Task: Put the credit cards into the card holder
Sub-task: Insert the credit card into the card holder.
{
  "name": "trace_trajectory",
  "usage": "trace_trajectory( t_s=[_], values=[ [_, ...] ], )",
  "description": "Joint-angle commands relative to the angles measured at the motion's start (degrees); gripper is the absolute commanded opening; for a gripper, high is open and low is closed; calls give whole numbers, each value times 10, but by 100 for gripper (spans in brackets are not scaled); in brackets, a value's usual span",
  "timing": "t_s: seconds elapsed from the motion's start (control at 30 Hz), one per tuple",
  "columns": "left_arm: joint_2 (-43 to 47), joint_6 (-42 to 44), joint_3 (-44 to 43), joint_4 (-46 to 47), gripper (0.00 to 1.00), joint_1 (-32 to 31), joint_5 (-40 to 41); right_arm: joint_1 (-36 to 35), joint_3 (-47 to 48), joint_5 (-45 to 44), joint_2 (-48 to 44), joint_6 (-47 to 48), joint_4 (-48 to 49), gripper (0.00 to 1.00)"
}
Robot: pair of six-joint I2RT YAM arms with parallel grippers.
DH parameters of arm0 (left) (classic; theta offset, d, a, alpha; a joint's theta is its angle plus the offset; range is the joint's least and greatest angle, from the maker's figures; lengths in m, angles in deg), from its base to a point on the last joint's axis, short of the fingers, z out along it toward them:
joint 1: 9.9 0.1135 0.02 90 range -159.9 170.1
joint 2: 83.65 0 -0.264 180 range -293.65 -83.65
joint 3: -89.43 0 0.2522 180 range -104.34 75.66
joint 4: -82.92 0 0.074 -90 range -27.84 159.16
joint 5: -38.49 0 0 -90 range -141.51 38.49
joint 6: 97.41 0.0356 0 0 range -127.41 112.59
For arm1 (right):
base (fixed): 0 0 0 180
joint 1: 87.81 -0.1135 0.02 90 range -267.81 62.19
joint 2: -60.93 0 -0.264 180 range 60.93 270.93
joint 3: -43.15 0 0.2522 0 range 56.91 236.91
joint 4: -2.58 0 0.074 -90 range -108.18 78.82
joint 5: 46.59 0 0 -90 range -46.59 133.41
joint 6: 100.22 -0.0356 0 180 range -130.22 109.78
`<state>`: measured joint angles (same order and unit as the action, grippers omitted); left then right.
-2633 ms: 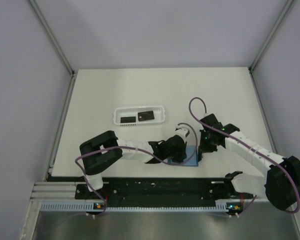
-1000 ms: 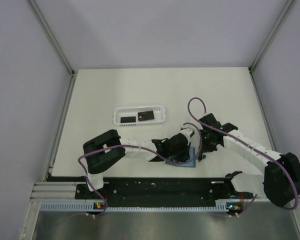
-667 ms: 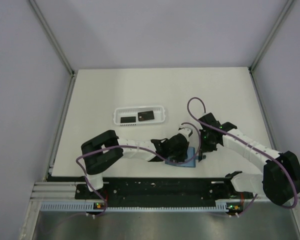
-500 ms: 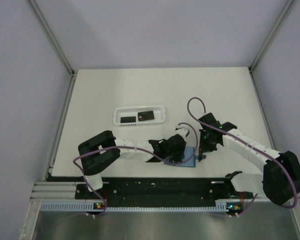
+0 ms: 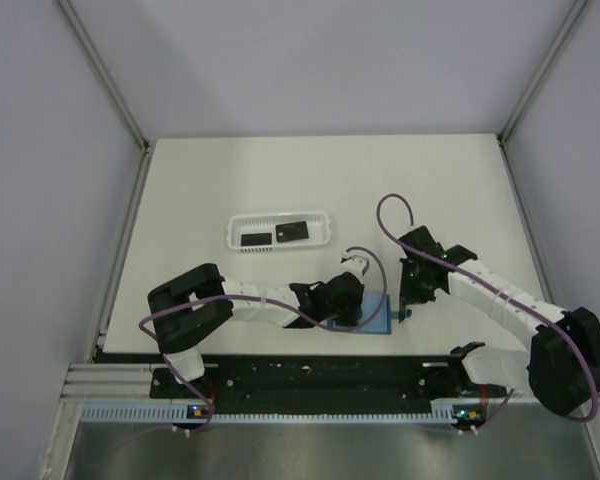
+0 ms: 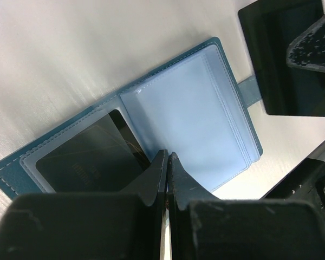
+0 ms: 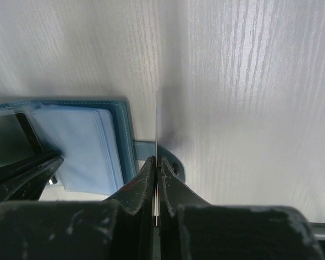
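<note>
Both pairs of jaws are closed: your left gripper (image 6: 167, 158) has its fingers pressed together with nothing visible between them, their tips over the middle fold of the card holder (image 6: 189, 114); your right gripper (image 7: 156, 162) pinches a black held card (image 6: 271, 65), which its own wrist camera sees only as a thin edge-on line.

You will find faint light markings on the pocketed card (image 6: 86, 162), but they are too dim to read through the clear sleeve; no marking can be read on the held card either.

The holder lies spread open on the table (image 5: 280, 170) near its front edge, between your two arms; from above, the left arm covers much of it, and the left wrist view cuts off its lower left corner. Its tab (image 7: 173, 161) sticks out towards the right gripper, partly behind those fingers.

The holder's left sleeve contains the pocketed card; the right sleeve shows only pale blue plastic. Just beyond the tab, the held card stands on edge, apart from the sleeves.

Further back, the white basket (image 5: 230, 233) holds a left basket card (image 5: 253, 238) and a right basket card (image 5: 294, 231), both too small for detail.
</note>
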<state>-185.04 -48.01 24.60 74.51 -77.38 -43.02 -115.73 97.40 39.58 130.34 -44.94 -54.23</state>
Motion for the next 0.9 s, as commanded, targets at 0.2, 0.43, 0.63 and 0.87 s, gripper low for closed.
trace_trajectory(
  t_s=[0.2,0.43,0.63,0.87],
  values=[
    [-19,4,40,-100,0,2,11,7,-7,83,-172,11,45,0],
    [-18,1,46,-93,0,2,7,7,-48,139,-163,4,72,0],
    [-18,3,46,-92,0,2,5,7,-77,146,-155,-18,92,0],
    [7,13,33,-101,0,2,12,6,-82,102,-123,-35,85,0]
  ],
)
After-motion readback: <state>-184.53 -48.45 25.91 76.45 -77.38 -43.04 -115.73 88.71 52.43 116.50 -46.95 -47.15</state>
